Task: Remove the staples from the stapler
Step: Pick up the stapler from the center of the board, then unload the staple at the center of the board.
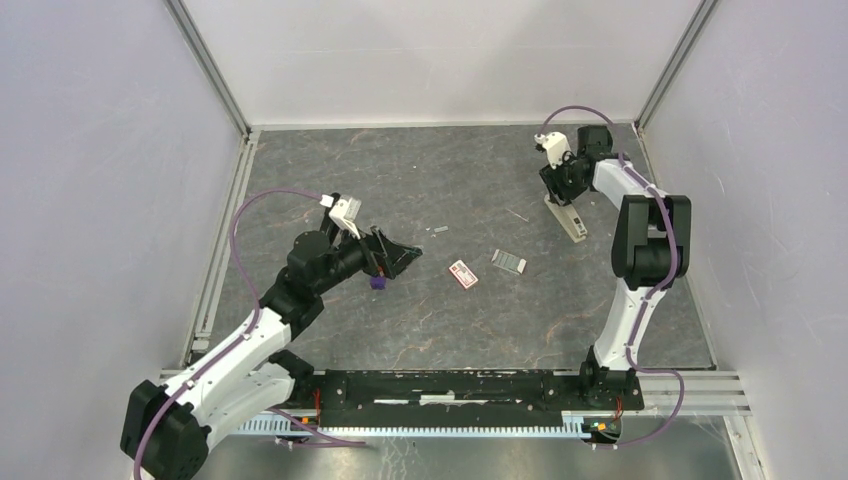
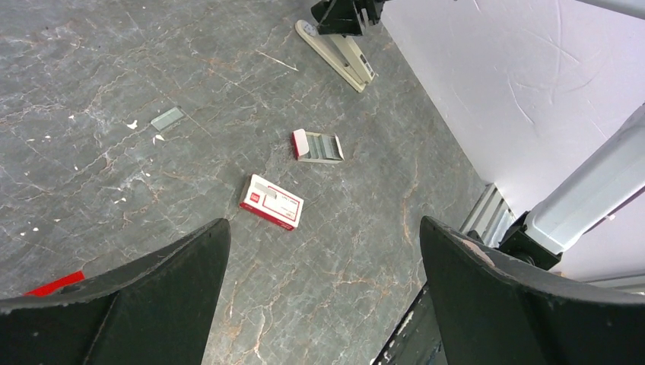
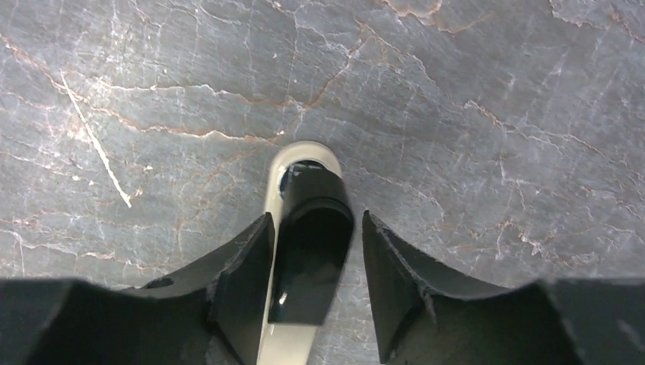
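The right gripper (image 3: 316,220) is standing over the stapler (image 3: 310,251), which is lying in the upper right of the overhead view, close to the back corner. The jaws are apart, one on each side of the black bar. A thin slit is showing on both sides, so as far as I can see they are not pressing it.

To do this step well, I think the fingers should be closing evenly on the black bar only, and not on the beige rail under it, so that the bar can swing up. The stapler is lying loose on the table (image 1: 520,330), so a grip off the centre may be pushing it sideways or lifting all of it.

The right arm is reaching far to the upper right, with the wrist bending down and the fingers pointing almost straight at the table. The left arm is stretching from the lower left toward the middle. The left gripper (image 1: 398,255) is hanging wide open and is holding nothing.

A strip of staples (image 1: 440,229) is lying on the table near the middle, well apart from the stapler. I cannot tell if more are inside it.
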### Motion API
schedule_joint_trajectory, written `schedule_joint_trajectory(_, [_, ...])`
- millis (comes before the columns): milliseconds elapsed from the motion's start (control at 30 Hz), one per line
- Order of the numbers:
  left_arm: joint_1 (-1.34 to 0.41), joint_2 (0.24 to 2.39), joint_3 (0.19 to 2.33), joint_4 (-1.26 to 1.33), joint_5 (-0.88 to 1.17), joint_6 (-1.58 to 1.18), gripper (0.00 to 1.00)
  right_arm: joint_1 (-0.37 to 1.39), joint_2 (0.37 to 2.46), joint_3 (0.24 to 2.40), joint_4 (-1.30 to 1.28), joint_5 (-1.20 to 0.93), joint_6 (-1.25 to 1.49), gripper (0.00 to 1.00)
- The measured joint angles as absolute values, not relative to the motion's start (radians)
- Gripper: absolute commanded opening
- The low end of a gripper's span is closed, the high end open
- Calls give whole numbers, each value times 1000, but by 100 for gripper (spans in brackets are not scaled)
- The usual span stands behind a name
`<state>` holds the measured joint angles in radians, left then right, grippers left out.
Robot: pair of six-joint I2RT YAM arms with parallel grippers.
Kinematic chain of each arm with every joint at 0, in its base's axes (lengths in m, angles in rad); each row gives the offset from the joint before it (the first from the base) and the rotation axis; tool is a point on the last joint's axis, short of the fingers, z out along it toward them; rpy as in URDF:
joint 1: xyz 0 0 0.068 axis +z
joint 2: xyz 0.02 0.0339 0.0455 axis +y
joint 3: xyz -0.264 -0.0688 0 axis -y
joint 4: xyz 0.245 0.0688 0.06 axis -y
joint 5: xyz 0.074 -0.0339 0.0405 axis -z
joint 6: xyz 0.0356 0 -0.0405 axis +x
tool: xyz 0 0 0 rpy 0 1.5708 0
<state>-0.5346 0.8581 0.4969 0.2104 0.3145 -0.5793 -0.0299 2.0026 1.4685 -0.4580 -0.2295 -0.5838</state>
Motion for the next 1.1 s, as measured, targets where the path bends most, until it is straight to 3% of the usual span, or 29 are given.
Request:
schedule_joint_trajectory(67, [-535, 853, 490, 210, 314, -583, 100, -30, 2020, 1487, -471, -239, -579, 40])
schedule_joint_trajectory(233, [-535, 849, 482, 214, 319, -584, 100, -30, 2030, 1503, -489, -269, -576, 8])
schedule_joint_trajectory(300, [-535, 855, 474, 231, 327, -588, 100, -31, 2030, 1503, -495, -292, -585, 0])
schedule_joint_trajectory(500, [-550, 944, 447, 385, 380, -619, 99, -44, 1924, 1442, -526, -443, -609, 0])
schedule_joint_trajectory(700, [-628, 1105, 453, 608, 405, -608, 100, -43, 1593, 1330, -562, -738, -607, 0])
schedule_joint_trajectory(733, [-650, 1245, 479, 805, 439, -601, 100, -36, 1466, 1304, -564, -884, -606, 0])
schedule_joint_trajectory(1100, [-699, 1638, 760, 1175, 528, -572, 100, 36, 1397, 1222, -706, -1160, -693, 0])
